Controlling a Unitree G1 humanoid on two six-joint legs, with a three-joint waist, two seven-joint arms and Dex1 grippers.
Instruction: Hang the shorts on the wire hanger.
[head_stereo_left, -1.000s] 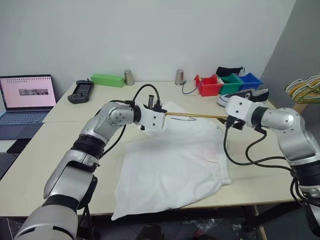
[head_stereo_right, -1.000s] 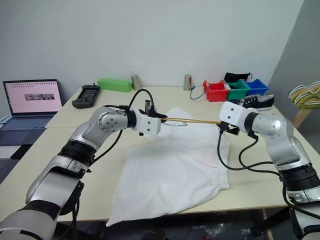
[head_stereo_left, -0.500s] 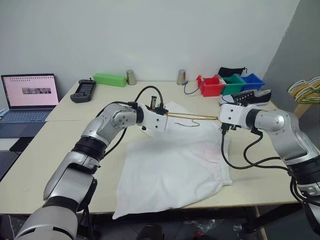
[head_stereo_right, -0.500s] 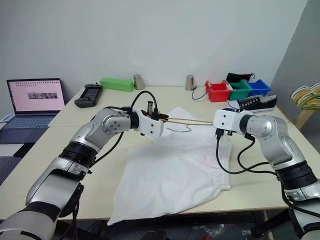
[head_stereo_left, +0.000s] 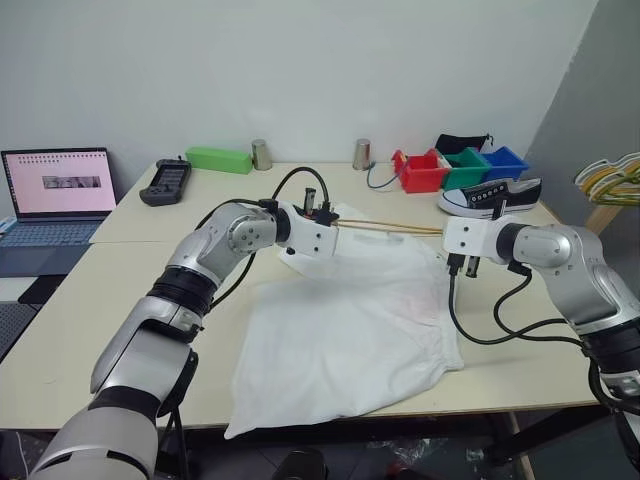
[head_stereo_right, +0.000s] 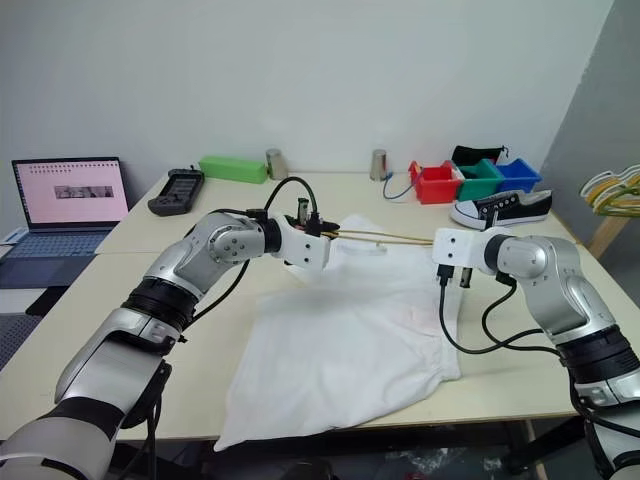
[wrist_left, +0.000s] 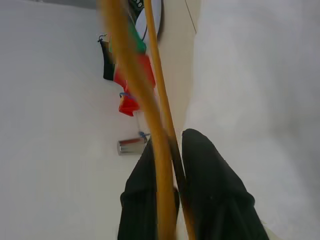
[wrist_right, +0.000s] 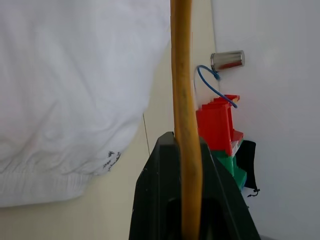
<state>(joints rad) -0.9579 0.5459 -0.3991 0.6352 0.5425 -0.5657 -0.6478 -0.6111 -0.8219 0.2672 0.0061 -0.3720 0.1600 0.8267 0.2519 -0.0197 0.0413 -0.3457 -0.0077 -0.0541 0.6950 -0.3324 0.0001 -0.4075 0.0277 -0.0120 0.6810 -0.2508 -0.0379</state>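
Left eye view: the wire hanger (head_stereo_left: 385, 226), thin and yellow-gold, stretches level above the table (head_stereo_left: 80, 300), pinched at one end by the left gripper (head_stereo_left: 327, 217) and at the other by the right gripper (head_stereo_left: 449, 237), each pair of black fingers closed on the wire. Just below the wire and between the two grippers lie the shorts (head_stereo_left: 350, 330), white and thin, spread flat on the tabletop with a faint pink mark near the middle and one edge hanging past the table's front. The right wrist view shows the right gripper's fingers (wrist_right: 160, 195) tight on the wire beside the gathered waistband, where a small dark printed mark on the cloth is too small to read. Behind the right gripper sit a black-and-white sneaker (head_stereo_left: 490, 197) and red, green and blue bins (head_stereo_left: 455, 168); two metal cups (head_stereo_left: 361, 153) and a green box (head_stereo_left: 217, 159) stand farther back, near the wall. Well off to the left gripper's side, a black controller (head_stereo_left: 165, 182) rests on the table near an open laptop (head_stereo_left: 55, 195), its screen text unreadable. Pale hangers (head_stereo_left: 612, 178) show beyond the right arm.
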